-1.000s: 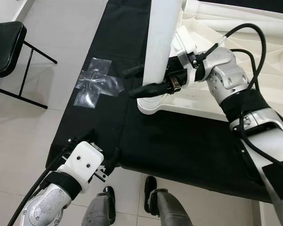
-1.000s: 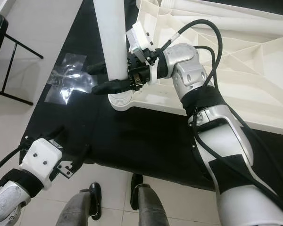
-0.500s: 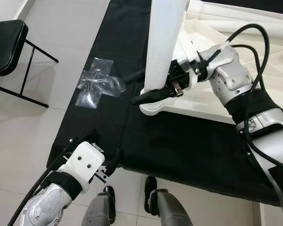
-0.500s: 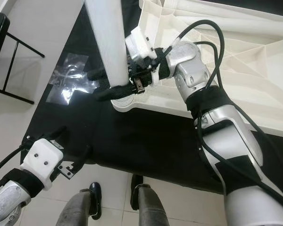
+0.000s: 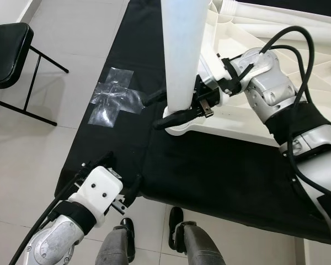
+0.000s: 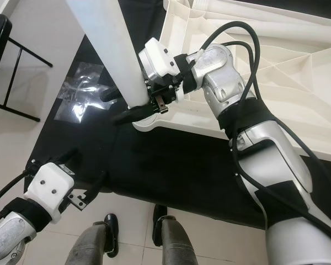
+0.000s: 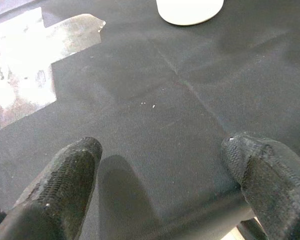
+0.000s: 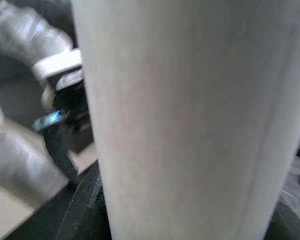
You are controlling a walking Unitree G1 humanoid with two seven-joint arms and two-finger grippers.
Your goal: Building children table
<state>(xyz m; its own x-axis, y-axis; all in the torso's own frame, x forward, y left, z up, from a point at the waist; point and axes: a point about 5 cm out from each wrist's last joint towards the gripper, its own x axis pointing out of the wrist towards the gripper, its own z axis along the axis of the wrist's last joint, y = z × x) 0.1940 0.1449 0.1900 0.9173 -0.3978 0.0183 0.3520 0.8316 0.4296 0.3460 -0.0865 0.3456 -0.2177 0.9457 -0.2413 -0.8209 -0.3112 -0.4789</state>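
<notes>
A white cylindrical table leg stands in the corner socket of the upturned white tabletop, leaning a little to the left. My right gripper is shut on the table leg just above its base, one black finger on each side; up close the leg is a broad white column. My left gripper hovers open over the near edge of the black cloth, with its fingers spread wide and nothing between them.
A cross of clear tape lies flat on the cloth's left edge. A black folding chair stands on the tile floor at far left. My feet are at the cloth's near edge.
The leg's top has swung to the left while its base stayed at the tabletop corner. My right gripper turned with it, still holding. The left arm has not moved.
</notes>
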